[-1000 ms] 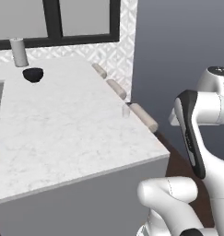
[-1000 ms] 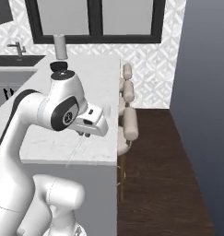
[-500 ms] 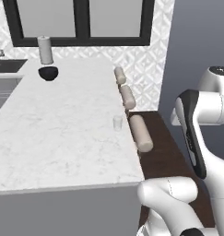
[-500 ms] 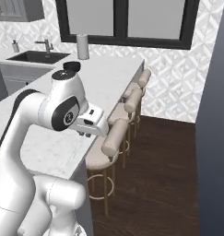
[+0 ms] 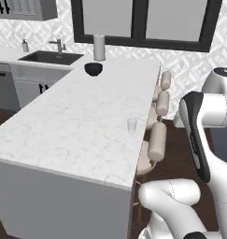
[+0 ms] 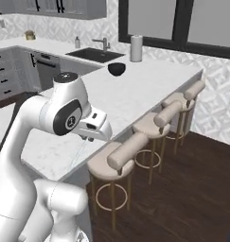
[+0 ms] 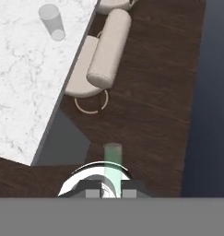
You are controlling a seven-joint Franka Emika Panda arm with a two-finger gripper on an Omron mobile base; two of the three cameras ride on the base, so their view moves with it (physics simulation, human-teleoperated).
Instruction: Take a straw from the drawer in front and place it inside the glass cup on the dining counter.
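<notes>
The arm is seen folded up tight beside the dining counter [image 5: 77, 126], upper link raised and the forearm bent back down. In the right base view the gripper [image 6: 84, 137] is tucked under the white wrist block, pointed down at the near counter edge, and the straw [image 6: 80, 152] is seen as a thin pale line hanging from it.

In the hand view the straw [image 7: 111, 168] shows up as a pale greenish stick poking out between the finger tips, so the fingers look clamped on it, held over the dark wood floor [image 7: 150, 106] just off the counter's corner.

The glass cup [image 5: 132, 125] is standing upright on the marble near the stool-side edge; it's also spotted in the hand view [image 7: 52, 21], well apart from the straw. A beige stool [image 7: 99, 60] sits between them, right against the counter edge. A black bowl [image 5: 93, 69] and a paper towel roll [image 5: 99, 47] are parked at the far end.
</notes>
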